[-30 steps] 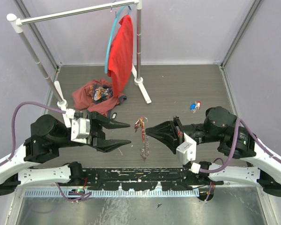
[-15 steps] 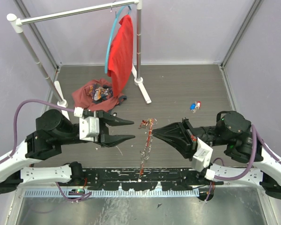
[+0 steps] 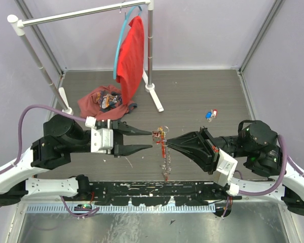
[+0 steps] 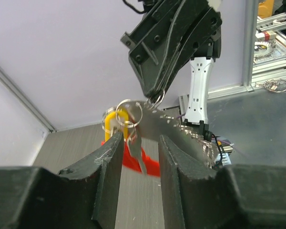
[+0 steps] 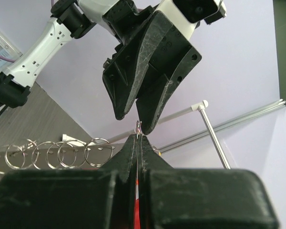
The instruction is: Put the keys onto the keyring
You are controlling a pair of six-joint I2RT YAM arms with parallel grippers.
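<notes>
Over the last second your left gripper has pushed forward toward the middle and drawn its jaws in from half open to roughly a third. Its fingers now stand on either side of the keyring without yet pinching it. Your right gripper has moved right and lifted a little. It stays clamped tight on the ring's thin edge, and the chain still dangles freely below. That means you are setting up a two-handed hold, probably so one side can steady the ring while the other works it open. No key has been threaded so far. The keys lie on the table close together, beyond your right gripper, and you must fetch them once the ring is secured.
</notes>
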